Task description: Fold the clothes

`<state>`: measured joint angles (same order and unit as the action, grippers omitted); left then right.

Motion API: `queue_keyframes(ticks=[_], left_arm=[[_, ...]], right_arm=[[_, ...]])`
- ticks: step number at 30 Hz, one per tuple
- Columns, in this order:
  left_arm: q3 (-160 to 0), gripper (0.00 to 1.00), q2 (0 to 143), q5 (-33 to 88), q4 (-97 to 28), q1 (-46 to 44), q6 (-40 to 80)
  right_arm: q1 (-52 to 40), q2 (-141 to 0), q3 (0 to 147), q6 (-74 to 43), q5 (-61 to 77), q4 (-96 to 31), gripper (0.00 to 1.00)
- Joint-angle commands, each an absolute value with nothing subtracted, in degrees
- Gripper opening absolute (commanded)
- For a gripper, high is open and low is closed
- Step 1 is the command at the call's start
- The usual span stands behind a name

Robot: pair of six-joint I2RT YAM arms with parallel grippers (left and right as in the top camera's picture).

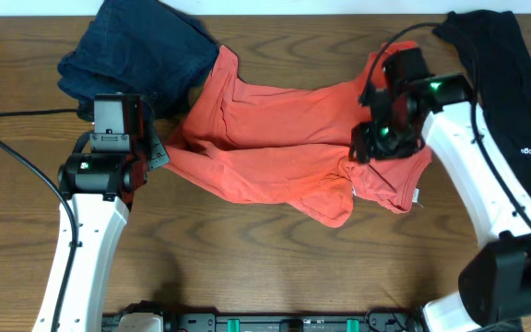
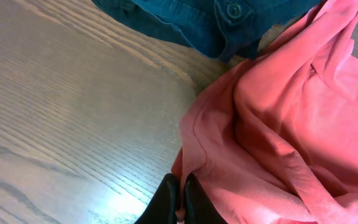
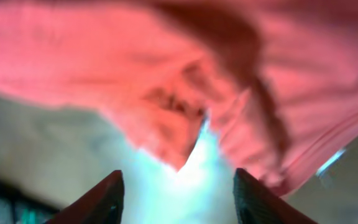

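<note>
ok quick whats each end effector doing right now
left end effector: closed, pinching the edge of the coral T-shirt
right end effector: open, nothing gripped, shirt fabric just beyond its fingers

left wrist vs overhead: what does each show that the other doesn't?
Left wrist only: a button on the denim garment, and the left pincer closed on the edge of the T-shirt. Overhead only: the black shirt beside the right arm, and the right pincer over the T-shirt. Both: T-shirt, denim garment, wooden table.
</note>
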<state>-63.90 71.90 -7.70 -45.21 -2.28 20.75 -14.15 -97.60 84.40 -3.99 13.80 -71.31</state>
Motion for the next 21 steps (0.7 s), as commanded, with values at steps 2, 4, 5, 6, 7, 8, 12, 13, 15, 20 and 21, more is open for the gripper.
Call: queue_keyframes(ticks=[2, 4, 5, 6, 7, 8, 12, 13, 15, 20, 21], left_arm=[[-64.07, 0.06, 72.25, -8.19, -45.34, -1.93, 20.21], [-64.07, 0.06, 72.25, -8.21, -45.32, -1.93, 20.21], [-64.07, 0.06, 72.25, -8.21, -45.32, -1.93, 20.21], [-64.07, 0.06, 72.25, -8.21, -45.28, -1.93, 20.21], [-64.07, 0.06, 72.25, -8.21, -45.19, -1.93, 20.21], [-64.07, 0.06, 72.25, -8.21, -45.12, -1.96, 20.21], [-64.07, 0.06, 72.25, -8.21, -44.73, -1.96, 20.21], [-64.07, 0.06, 72.25, -8.21, -44.73, -1.96, 20.21], [-64.07, 0.06, 72.25, -8.21, -44.75, -1.96, 20.21], [-64.07, 0.06, 72.25, -8.21, -44.75, -1.96, 20.21], [-64.07, 0.06, 72.25, -8.21, -44.77, -1.96, 20.23]], right_arm=[[-19.77, -97.76, 79.18, -9.45, 15.88, -72.62, 0.50], [-21.96, -97.76, 75.68, -12.32, 15.75, -71.24, 0.49], [-22.83, -97.76, 74.02, -14.24, 14.92, -70.39, 0.47], [-23.75, -97.76, 72.10, -16.56, 13.39, -69.28, 0.47], [-24.40, -97.76, 70.41, -18.41, 11.92, -68.12, 0.47], [-25.06, -97.76, 68.51, -20.38, 10.00, -66.52, 0.47], [-26.48, -97.76, 62.59, -24.99, 4.95, -58.65, 0.47], [-26.50, -97.76, 62.00, -25.52, 4.43, -57.56, 0.47], [-26.55, -97.76, 60.31, -26.33, 3.14, -54.06, 0.47], [-26.55, -97.78, 56.80, -26.35, 1.85, -47.62, 0.47], [-26.55, -97.78, 55.99, -26.35, 1.58, -46.48, 0.46]])
